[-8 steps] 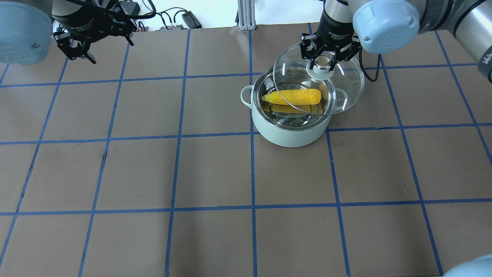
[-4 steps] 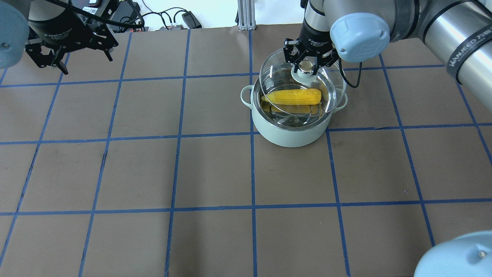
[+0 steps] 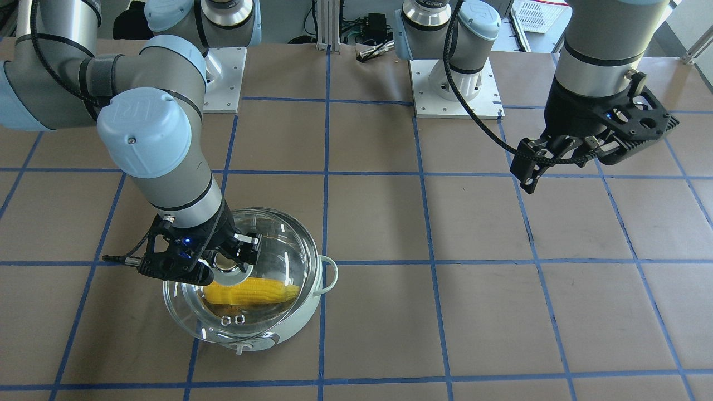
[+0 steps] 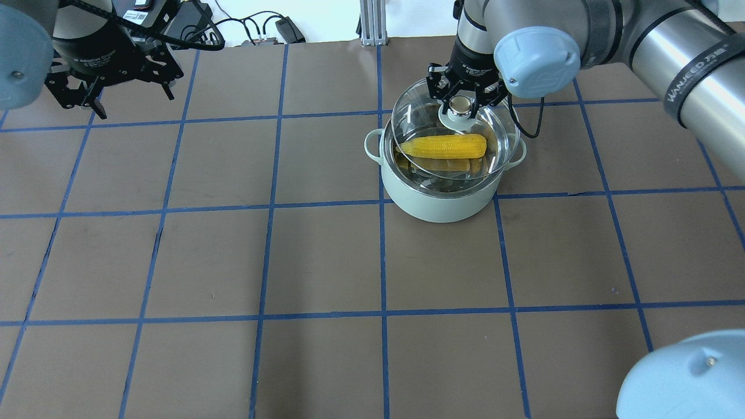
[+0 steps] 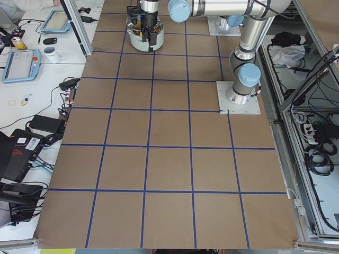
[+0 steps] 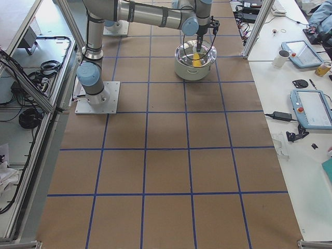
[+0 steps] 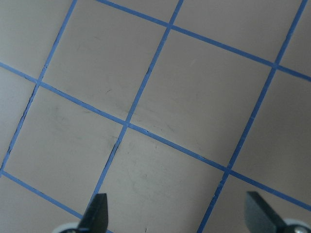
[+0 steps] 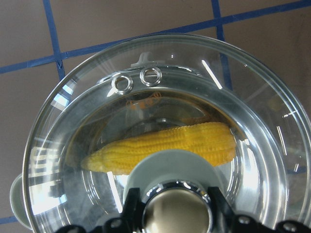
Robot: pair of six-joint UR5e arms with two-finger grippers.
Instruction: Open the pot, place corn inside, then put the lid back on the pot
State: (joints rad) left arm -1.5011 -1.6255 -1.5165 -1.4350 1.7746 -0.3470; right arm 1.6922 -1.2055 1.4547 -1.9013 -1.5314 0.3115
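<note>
The pale mint pot (image 4: 442, 201) stands on the brown table, right of centre at the far side, with the yellow corn (image 4: 445, 146) lying across its steel interior. My right gripper (image 4: 460, 105) is shut on the knob of the clear glass lid (image 4: 419, 105) and holds it over the pot's opening, nearly centred. I cannot tell if the lid touches the rim. The right wrist view shows the corn (image 8: 160, 145) through the lid (image 8: 73, 160). In the front view the lid (image 3: 278, 250) covers the pot (image 3: 303, 317). My left gripper (image 4: 136, 105) is open and empty, high at the far left.
Cables and a power brick (image 4: 289, 28) lie past the table's far edge beside an aluminium post (image 4: 369, 20). The arm base plates (image 3: 454, 83) sit on the robot's side. Blue tape lines grid the brown table (image 4: 326, 262).
My right gripper has carried the lid left and down, from beside the pot's far right to over its opening. The left arm has shifted slightly at the far left.
</note>
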